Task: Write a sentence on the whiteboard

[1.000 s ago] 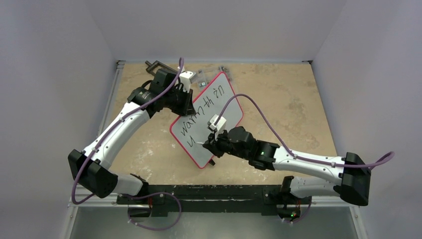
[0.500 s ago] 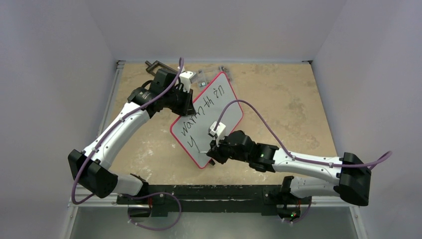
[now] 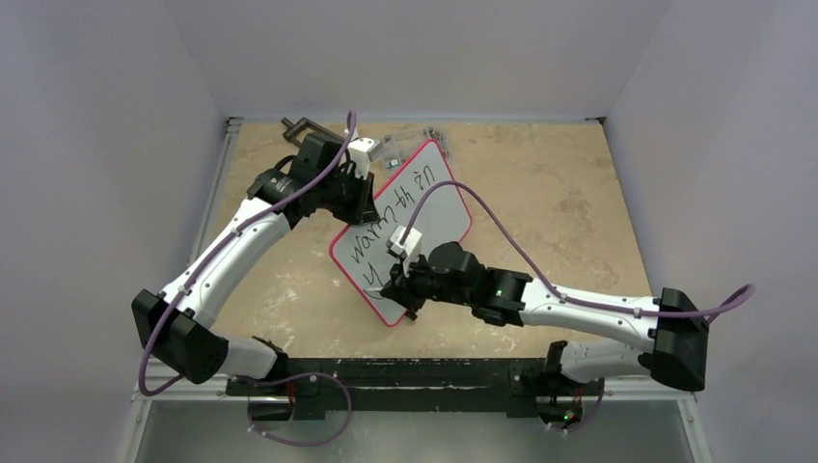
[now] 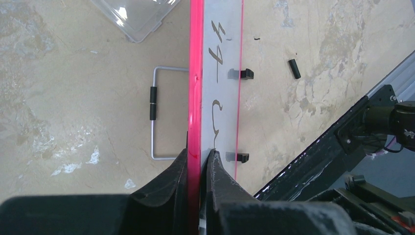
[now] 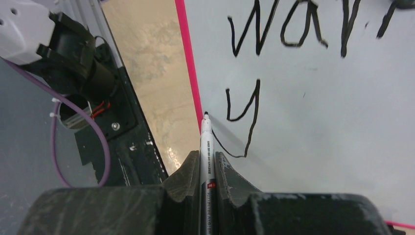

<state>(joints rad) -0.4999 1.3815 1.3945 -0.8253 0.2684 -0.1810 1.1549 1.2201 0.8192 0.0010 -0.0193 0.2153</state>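
The whiteboard (image 3: pixel 439 207), white with a red rim, is tilted up in mid-table. My left gripper (image 3: pixel 365 203) is shut on its far-left rim; the left wrist view shows the fingers (image 4: pixel 198 152) pinching the red rim (image 4: pixel 196 73). The sentence (image 3: pixel 386 217) is black handwriting reading "warmth in", with a "y" (image 5: pixel 244 117) starting a second line below. My right gripper (image 3: pixel 394 287) is shut on a white marker (image 5: pixel 206 142). The marker's tip sits at the red edge, left of the "y" tail, over the whiteboard (image 5: pixel 318 122).
A clear plastic box (image 4: pixel 137 14) lies behind the board, with a bent wire handle (image 4: pixel 159 117) on the table beside it. A small black piece (image 4: pixel 294 68) lies loose on the tabletop. The board's black feet (image 4: pixel 243 74) stick out. The black base rail (image 3: pixel 415 371) runs along the near edge.
My right gripper has carried the marker across the board to its red edge, and the "y" has gained its tail. The left arm and board stay still.
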